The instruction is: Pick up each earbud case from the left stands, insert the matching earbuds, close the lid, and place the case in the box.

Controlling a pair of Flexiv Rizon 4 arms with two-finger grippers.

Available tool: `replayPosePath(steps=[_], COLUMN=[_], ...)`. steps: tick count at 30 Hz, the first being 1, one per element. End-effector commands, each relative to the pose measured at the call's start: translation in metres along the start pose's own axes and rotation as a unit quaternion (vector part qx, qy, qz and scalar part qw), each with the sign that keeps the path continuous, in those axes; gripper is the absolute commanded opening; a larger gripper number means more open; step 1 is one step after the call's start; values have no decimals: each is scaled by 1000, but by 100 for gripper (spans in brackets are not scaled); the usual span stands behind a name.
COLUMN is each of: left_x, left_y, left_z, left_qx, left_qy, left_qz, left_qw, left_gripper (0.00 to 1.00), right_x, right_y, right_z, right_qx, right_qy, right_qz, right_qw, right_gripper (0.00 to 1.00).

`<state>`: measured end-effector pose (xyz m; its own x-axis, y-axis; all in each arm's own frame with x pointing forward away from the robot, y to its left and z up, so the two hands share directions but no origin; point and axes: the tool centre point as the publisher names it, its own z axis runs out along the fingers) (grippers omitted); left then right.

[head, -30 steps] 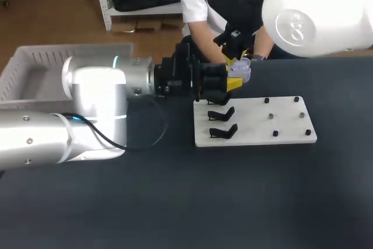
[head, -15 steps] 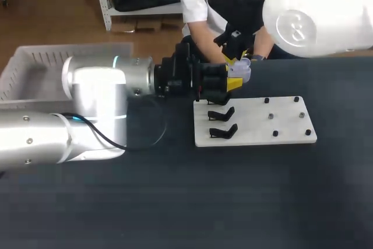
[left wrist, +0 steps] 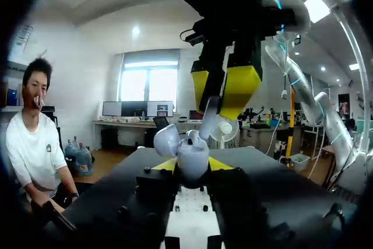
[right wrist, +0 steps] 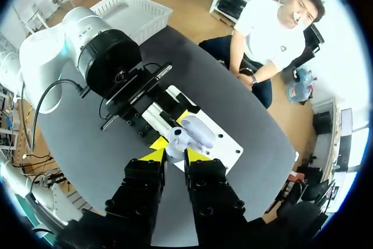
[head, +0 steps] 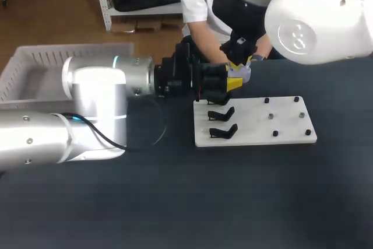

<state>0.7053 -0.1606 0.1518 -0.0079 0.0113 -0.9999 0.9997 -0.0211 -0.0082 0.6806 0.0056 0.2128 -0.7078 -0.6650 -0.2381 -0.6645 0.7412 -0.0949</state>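
The left hand (head: 232, 81) clamps the open lavender earbud case (left wrist: 193, 157) above the counter (head: 175, 202); the right hand (left wrist: 225, 88) pinches 1 earbud (left wrist: 208, 112) over it. Likely light, slick, rigid: grip its sides, sparing the lid (left wrist: 165, 139).

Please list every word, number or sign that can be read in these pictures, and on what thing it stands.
No text can be read.
Earbud case in the left gripper: plain, no print.
Earbud in the right gripper: plain.
White board: no words or numbers.
Right arm: a raised round mark on its cap, too faint to read.
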Motion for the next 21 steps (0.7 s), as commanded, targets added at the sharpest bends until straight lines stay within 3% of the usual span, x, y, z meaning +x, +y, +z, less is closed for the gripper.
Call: replayPosePath(steps=[1,21], left_x=[0,0], left_y=[-2,-2], left_z=[1,1], left_qx=[-4,-4], left_qy=[-1,-1], left_qz=[2,2], left_qw=[1000,1000], left_gripper=[0,0], right_x=[-3,-7], right_y=[-3,-4], right_z=[3,8], right_qx=[2,-3], right_qy=[-2,0], right_qz=[0,-14], right_qw=[1000,1000], right_gripper=[0,0])
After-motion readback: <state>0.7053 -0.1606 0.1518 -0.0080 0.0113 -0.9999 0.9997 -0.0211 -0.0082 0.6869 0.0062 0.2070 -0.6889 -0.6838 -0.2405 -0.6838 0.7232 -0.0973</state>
